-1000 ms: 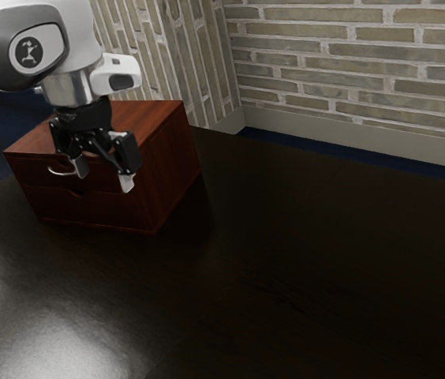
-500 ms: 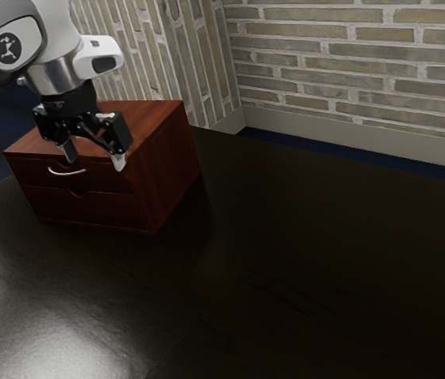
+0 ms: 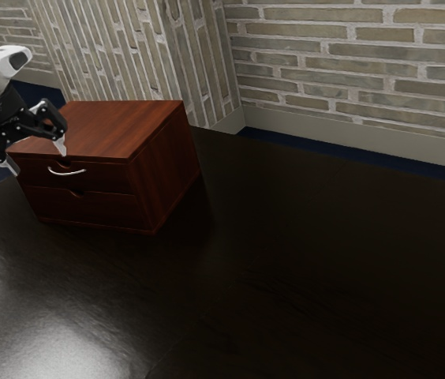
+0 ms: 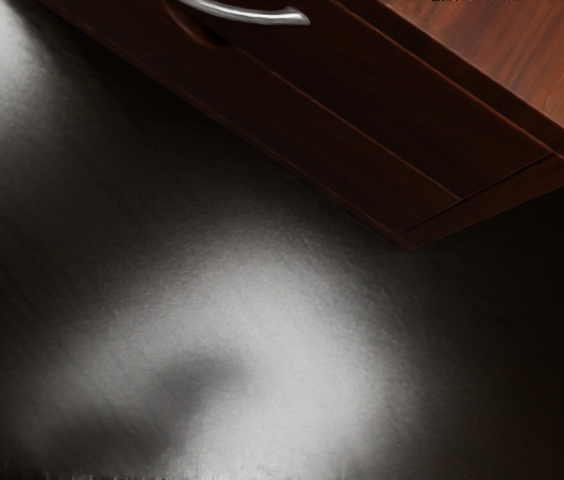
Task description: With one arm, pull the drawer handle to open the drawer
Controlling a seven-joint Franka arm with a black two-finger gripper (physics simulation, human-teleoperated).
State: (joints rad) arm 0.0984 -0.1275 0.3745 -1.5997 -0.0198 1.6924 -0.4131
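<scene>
Glossy dark table (image 3: pixel 286 276) up front, with a big glare patch. Further back is the wooden cabinet (image 3: pixel 147 150). Its top drawer (image 3: pixel 96 175) looks shut, and the wrist view crops the silver handle (image 4: pixel 247 12). The gripper (image 3: pixel 35 156) hangs spread wide just above that handle, gripping nothing, with the arm cut off at the frame edge. Brick wall (image 3: pixel 349 63) behind.

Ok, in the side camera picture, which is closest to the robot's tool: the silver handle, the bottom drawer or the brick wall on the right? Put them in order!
1. Handle: right beside the open tool, slightly lower.
2. Bottom drawer: under the handle, a bit farther down.
3. Brick wall: far off at the exterior view's right.
</scene>
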